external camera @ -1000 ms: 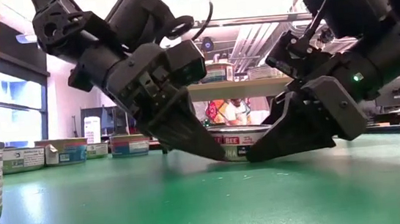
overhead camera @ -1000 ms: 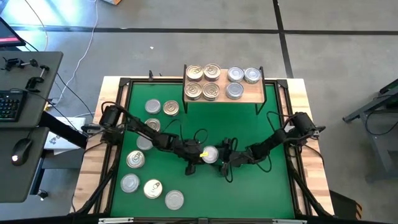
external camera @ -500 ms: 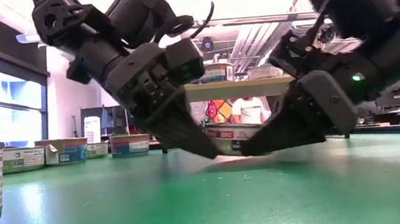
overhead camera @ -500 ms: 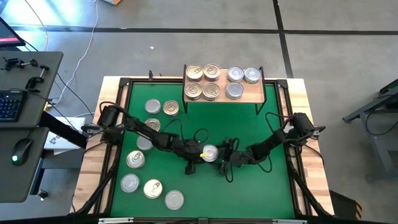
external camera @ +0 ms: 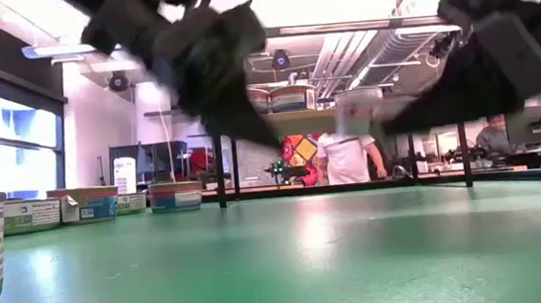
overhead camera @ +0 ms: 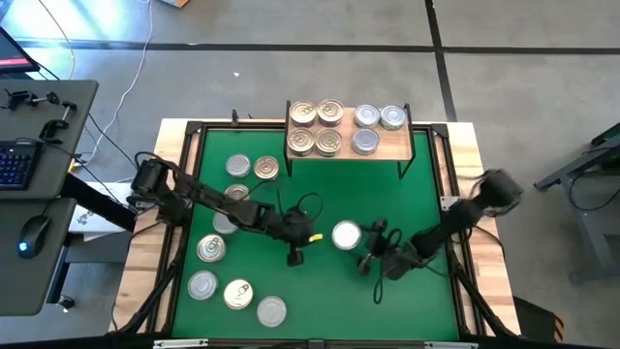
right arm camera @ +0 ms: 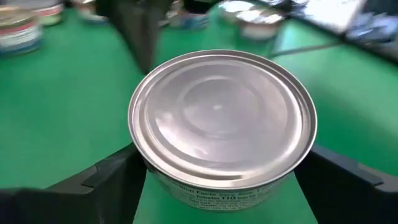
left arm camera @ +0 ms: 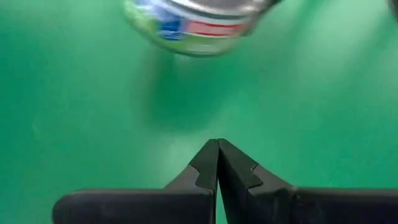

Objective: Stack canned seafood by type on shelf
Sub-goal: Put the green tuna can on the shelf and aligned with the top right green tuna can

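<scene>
A silver-lidded tin (overhead camera: 346, 235) (right arm camera: 221, 121) hangs over the middle of the green mat (overhead camera: 387, 194), with my right gripper (overhead camera: 353, 239) (right arm camera: 221, 186) shut on it. My left gripper (overhead camera: 296, 242) (left arm camera: 217, 148) is shut, empty and raised just left of the tin, which also shows in the left wrist view (left arm camera: 196, 25). The shelf (overhead camera: 387, 147) stands at the far edge. It carries several gold-lidded tins (overhead camera: 316, 127) on its left part and three silver-lidded tins (overhead camera: 376, 126) on its right. My right gripper pinches the tin's side wall (right arm camera: 155, 180) between its two fingers (right arm camera: 102, 180), one on each opposite side. The fingers come from the table's near right, slanting a little downward. The tin sits level with its lid up, lifted clear of the mat (external camera: 356, 113).
Several loose tins, gold-lidded (overhead camera: 266, 170) and silver-lidded (overhead camera: 201, 285), lie on the mat's left part. Black frame bars (overhead camera: 190, 145) edge the mat. The mat's right half lies bare between the tin and the shelf.
My right gripper has risen with the silver-lidded tin and carried it a little toward the table's right; the tin is now clear of the mat. My left gripper, still shut, has come off the tin and risen.
</scene>
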